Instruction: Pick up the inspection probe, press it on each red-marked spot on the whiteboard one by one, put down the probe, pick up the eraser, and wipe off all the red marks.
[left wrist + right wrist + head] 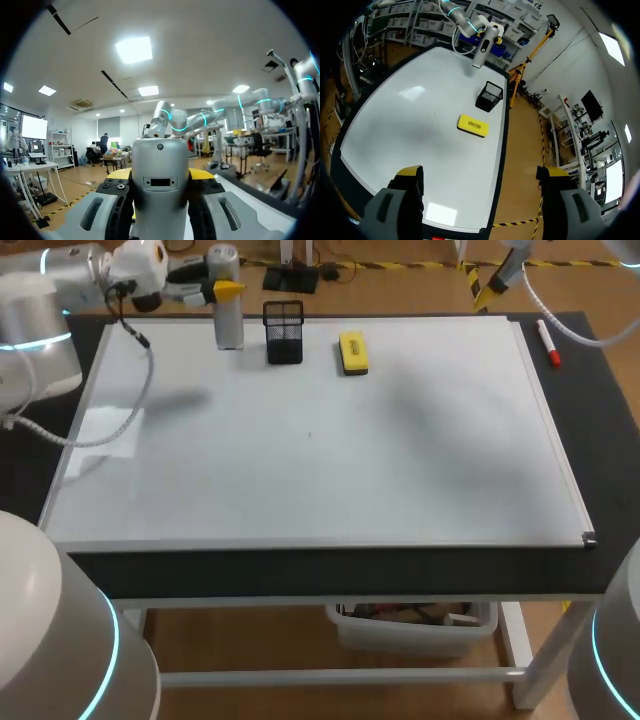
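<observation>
While left pincer [160, 176] clenches inspection probe [229, 318] upright between both fingers, probe's lower end at whiteboard [320, 470] far edge; contact with board unclear. Black mesh holder [284, 333] just beside probe, yellow eraser [352, 352] past holder, both on whiteboard. Right pincer [481, 175] released, fingers wide apart, above whiteboard edge; eraser ahead of it, holder farther ahead. Red marker [548, 343] on table [605, 430], off whiteboard, right pincer's side.

Bright overhead light, soft shadows, glare on whiteboard [420, 440]
</observation>
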Robot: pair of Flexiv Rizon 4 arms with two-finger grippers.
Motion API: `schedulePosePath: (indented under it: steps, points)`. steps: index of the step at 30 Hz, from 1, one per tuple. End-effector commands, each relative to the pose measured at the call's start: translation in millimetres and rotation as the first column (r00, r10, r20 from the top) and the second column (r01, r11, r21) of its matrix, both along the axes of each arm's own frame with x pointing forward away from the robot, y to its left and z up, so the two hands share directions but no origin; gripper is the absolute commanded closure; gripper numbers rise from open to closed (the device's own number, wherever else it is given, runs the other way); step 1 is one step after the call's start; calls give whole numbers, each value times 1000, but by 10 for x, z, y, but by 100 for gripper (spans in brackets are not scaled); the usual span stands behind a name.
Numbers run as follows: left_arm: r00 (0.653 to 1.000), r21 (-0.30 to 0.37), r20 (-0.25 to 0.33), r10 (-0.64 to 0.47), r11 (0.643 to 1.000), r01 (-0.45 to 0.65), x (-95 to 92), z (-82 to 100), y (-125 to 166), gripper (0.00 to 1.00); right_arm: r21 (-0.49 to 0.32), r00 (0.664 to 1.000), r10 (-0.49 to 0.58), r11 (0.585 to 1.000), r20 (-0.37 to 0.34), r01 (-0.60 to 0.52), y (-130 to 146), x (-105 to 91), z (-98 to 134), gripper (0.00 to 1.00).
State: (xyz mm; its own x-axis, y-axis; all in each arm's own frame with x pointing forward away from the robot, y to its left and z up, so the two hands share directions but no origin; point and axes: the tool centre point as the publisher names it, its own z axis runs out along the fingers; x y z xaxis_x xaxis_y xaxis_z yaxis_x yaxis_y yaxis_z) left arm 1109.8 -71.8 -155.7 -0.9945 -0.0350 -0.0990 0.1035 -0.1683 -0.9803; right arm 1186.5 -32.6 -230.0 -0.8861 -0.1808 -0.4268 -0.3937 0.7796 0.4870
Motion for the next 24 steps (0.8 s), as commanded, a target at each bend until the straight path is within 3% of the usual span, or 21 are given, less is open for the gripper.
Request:
schedulePosePath:
  steps: [1,9,24]
  points:
    - [998,6,12,-69,998,69,284,94,-176,100,-5,1000,2,1000,-1,-2,-5,-4,11,0]
    - [994,-25,21,-107,994,108,538,167,-506,100,-5,1000,2,1000,-1,-2,-5,-4,11,0]
    - [989,-53,13,-146,988,146,766,19,-740,100,-5,1000,2,1000,-1,-2,-5,-4,11,0]
